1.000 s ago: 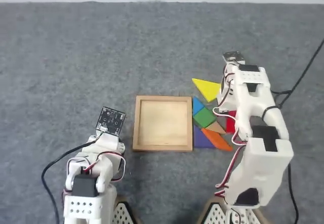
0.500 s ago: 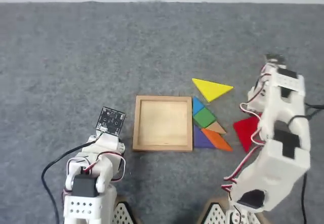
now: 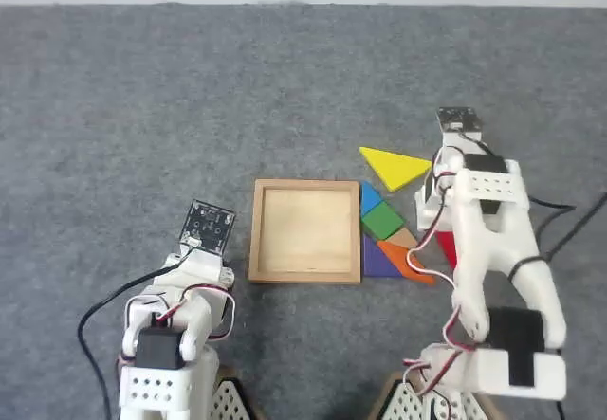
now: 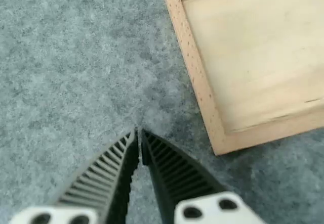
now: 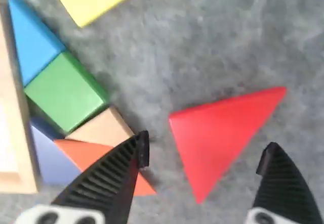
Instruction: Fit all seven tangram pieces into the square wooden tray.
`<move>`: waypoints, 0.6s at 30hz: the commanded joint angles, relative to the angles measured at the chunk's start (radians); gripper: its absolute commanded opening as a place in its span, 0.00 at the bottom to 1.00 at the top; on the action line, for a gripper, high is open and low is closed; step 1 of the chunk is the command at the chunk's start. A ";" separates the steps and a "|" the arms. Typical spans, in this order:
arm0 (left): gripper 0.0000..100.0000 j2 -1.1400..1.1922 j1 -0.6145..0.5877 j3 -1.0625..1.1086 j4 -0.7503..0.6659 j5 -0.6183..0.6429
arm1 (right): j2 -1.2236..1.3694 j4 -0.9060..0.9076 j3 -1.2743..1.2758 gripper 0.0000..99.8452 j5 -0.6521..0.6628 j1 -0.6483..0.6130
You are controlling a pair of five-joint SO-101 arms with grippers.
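The square wooden tray (image 3: 303,184) lay empty on the grey felted counter (image 3: 142,98), with none of the seven pieces fitted yet. Against its right rim sat a cluster of a blue triangle (image 3: 369,197), a green square (image 3: 383,219), a small tan triangle (image 3: 406,240), a purple piece (image 3: 377,259) and an orange parallelogram (image 3: 406,261). A large yellow triangle (image 3: 394,167) lay just beyond the tray's far right corner. A large red triangle (image 5: 223,130) lay further right of the tray, apart from the cluster.

The right gripper (image 5: 206,150) had swung out away from the tray half a second before. It had now come back over the red triangle, jaws spread wide to either side of it. This looked like lining up a grasp of that piece.

The left gripper (image 4: 139,133) rested near the tray's near left corner, jaws pressed together and empty. No writing could be read on tray or pieces.
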 commanded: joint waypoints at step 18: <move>0.01 -0.025 -0.005 -0.012 0.006 0.008 | 0.274 -0.022 -0.213 0.35 -0.106 0.070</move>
